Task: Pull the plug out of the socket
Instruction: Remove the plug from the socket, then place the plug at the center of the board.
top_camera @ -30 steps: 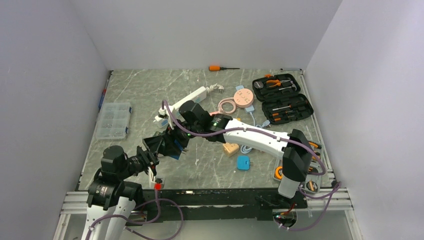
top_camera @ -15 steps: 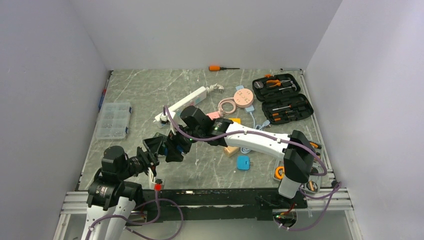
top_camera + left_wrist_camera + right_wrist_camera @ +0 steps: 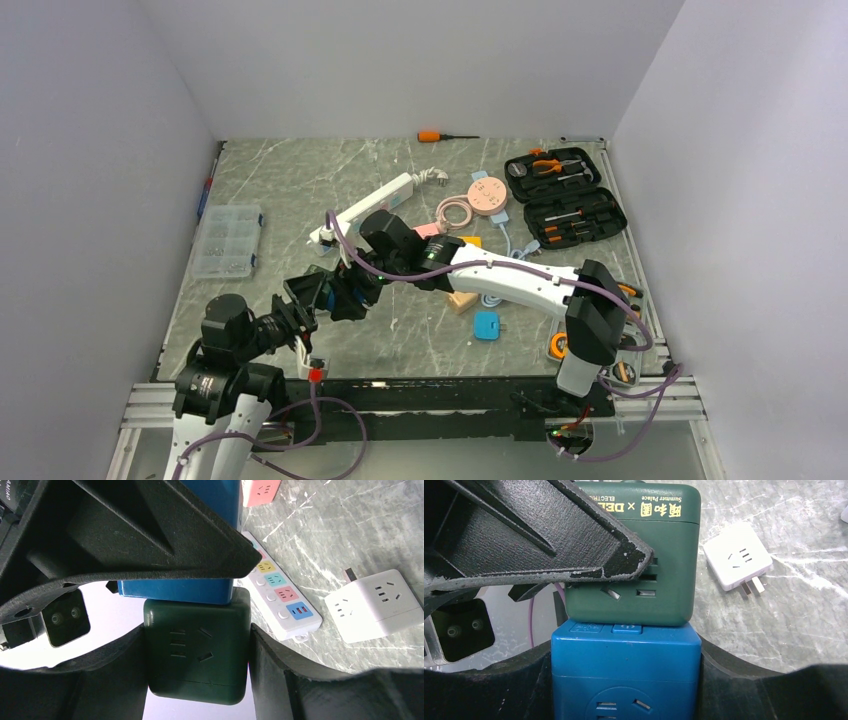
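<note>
The socket (image 3: 280,597), the long white strip with pastel outlets, lies flat on the table (image 3: 350,535) just beyond your left gripper (image 3: 197,630) and off to one side of its fingertips. None of the outlets you can see there carries a plug. What you have in hand is a pair of adapters joined face to face. The left gripper is clamped on the green cube (image 3: 197,655), one finger against each side. The right gripper (image 3: 625,645) is clamped the same way on the blue cube (image 3: 624,680), so the two arms meet nose to nose with the seam between them (I cannot tell which cube carries the prongs). As I judge it, the pull is not yet done, since the cubes sit flush along the whole edge you can see. Watch the crowding: both grippers' fingertips end close to that seam. A pull that is not straight along the prongs could bind them or knock finger against finger, and the smooth sides could slide out of either grip. If the joint lets go suddenly, your left arm may swing out into the strip or the white cube (image 3: 375,605) lying just past its end. Compared with a second ago, your right wrist has moved only a little, the left gripper has barely shifted, and the strip lies where it was.
</note>
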Controlling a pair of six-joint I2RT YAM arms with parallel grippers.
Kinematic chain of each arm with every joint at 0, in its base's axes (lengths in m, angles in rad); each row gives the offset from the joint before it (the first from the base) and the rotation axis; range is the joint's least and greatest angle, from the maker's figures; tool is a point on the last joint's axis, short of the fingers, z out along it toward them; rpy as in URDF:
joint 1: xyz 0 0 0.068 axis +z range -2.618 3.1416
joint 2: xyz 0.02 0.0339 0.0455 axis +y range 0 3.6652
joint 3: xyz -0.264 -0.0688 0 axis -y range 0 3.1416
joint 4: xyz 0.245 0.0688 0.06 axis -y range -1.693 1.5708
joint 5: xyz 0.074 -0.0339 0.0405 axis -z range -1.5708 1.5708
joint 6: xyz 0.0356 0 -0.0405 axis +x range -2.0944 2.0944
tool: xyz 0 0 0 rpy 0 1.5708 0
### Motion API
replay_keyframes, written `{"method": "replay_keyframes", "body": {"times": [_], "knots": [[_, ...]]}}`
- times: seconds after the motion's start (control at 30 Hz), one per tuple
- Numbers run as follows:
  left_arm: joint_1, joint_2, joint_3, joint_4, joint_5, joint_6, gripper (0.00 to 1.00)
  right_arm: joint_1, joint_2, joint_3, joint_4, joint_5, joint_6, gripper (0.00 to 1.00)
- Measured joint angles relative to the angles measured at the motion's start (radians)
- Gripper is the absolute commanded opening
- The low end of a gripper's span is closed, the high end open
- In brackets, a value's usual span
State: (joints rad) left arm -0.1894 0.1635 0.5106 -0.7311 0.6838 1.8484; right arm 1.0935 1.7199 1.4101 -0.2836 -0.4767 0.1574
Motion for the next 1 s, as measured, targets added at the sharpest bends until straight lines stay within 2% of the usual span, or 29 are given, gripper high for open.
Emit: {"method": "replay_keyframes", "body": {"times": [0.23, 0.6, 0.87, 0.9, 1.0], "knots": [[0.0, 0.015, 0.0, -0.002, -0.004, 0.009, 0.0, 0.0, -0.005, -0.015, 0.006, 0.014, 0.0, 0.0], [-0.044, 0.156, 0.0, 0.043, 0.082, 0.065, 0.0, 0.005, -0.158, -0.25, 0.139, 0.111, 0.022, 0.0], [-0.056, 0.227, -0.005, 0.124, 0.097, 0.069, 0.0, 0.008, -0.237, -0.333, 0.19, 0.203, 0.039, 0.0], [-0.057, 0.238, -0.005, 0.132, 0.086, 0.064, 0.0, 0.008, -0.247, -0.344, 0.187, 0.211, 0.044, 0.0], [-0.018, 0.266, -0.006, 0.144, -0.14, 0.038, 0.0, 0.007, -0.303, -0.402, 0.067, 0.21, 0.047, 0.0]]}}
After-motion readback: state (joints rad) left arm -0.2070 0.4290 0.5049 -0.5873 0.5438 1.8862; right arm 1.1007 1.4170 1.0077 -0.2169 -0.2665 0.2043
